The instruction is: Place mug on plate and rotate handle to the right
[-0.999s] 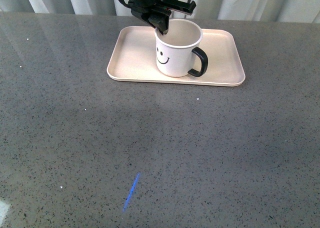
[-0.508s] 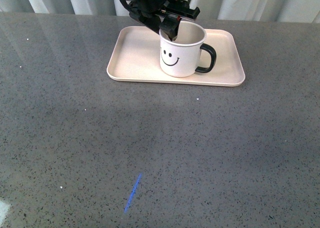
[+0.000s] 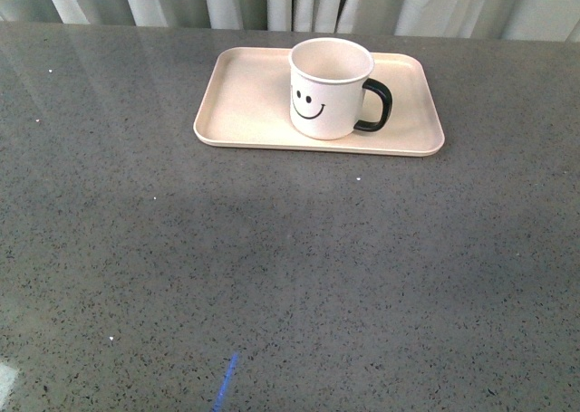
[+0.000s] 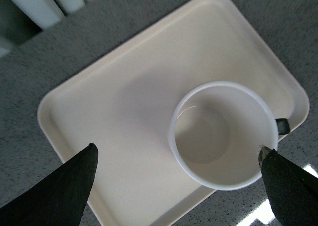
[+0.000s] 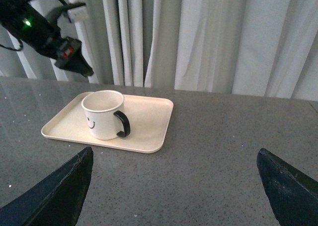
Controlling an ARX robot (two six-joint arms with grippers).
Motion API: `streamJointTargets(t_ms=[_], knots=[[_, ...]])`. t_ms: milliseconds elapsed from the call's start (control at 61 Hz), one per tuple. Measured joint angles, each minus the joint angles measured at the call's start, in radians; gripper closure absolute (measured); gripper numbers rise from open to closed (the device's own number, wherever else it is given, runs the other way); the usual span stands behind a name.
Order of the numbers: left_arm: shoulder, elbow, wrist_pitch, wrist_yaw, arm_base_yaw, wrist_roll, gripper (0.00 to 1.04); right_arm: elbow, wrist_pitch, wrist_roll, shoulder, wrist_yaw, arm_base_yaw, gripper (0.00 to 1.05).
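The white mug (image 3: 330, 90) with a black smiley face stands upright on the pale pink plate (image 3: 245, 104). Its black handle (image 3: 376, 104) points to the right in the front view. My left gripper (image 4: 176, 186) is open and empty, high above the mug (image 4: 223, 134) and the plate (image 4: 119, 116); its fingertips (image 4: 74, 181) are clear of the rim. It also shows in the right wrist view (image 5: 74, 62), above the mug (image 5: 103, 114). My right gripper (image 5: 174, 186) is open and empty over bare table, well away from the plate (image 5: 149, 121).
The grey speckled table (image 3: 290, 276) stretches in front of the plate. Pale curtains (image 5: 198, 37) hang behind the table's far edge. A short blue mark (image 3: 225, 392) lies on the table near the front edge.
My left gripper has let go of the mug's rim and risen out of the front view. The mug had turned so that its handle points right, and it now stands still.
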Motion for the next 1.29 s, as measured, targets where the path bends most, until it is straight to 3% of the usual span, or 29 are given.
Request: streamJointTargets(t_ms=[115, 147, 229, 295, 344, 442, 541, 639, 1016, 1261, 1294], knots=[[-0.083, -0.09, 0.098, -0.023, 0.016, -0.049, 0.09, 0.0, 0.0, 0.0, 0.0, 0.0, 0.0, 0.09], [-0.102, -0.117, 0.145, -0.068, 0.016, -0.069, 0.11, 0.0, 0.0, 0.0, 0.0, 0.0, 0.0, 0.09], [-0.191, -0.376, 0.611, -0.385, 0.012, -0.14, 0.26, 0.0, 0.0, 0.0, 0.0, -0.001, 0.0, 0.09], [-0.272, -0.604, 0.93, -0.511, 0.027, -0.167, 0.37, 0.0, 0.0, 0.0, 0.0, 0.0, 0.0, 0.09], [-0.351, -0.79, 1.139, -0.514, 0.053, -0.183, 0.48, 0.0, 0.0, 0.0, 0.0, 0.002, 0.0, 0.09], [-0.474, -1.023, 1.334, -0.49, 0.093, -0.197, 0.65, 0.0, 0.0, 0.0, 0.0, 0.002, 0.0, 0.09], [-0.567, -1.191, 1.408, -0.467, 0.131, -0.202, 0.81, 0.0, 0.0, 0.0, 0.0, 0.0, 0.0, 0.09], [-0.666, -1.382, 1.461, -0.423, 0.167, -0.208, 1.04, 0.0, 0.0, 0.0, 0.0, 0.0, 0.0, 0.09], [-0.948, -1.716, 1.506, -0.341, 0.249, -0.208, 1.03, 0.0, 0.0, 0.0, 0.0, 0.0, 0.0, 0.09], [-1.099, -1.823, 1.461, -0.311, 0.278, -0.208, 1.03, 0.0, 0.0, 0.0, 0.0, 0.0, 0.0, 0.09], [-1.128, -1.839, 1.447, -0.266, 0.303, -0.208, 1.03, 0.0, 0.0, 0.0, 0.0, 0.0, 0.0, 0.09]])
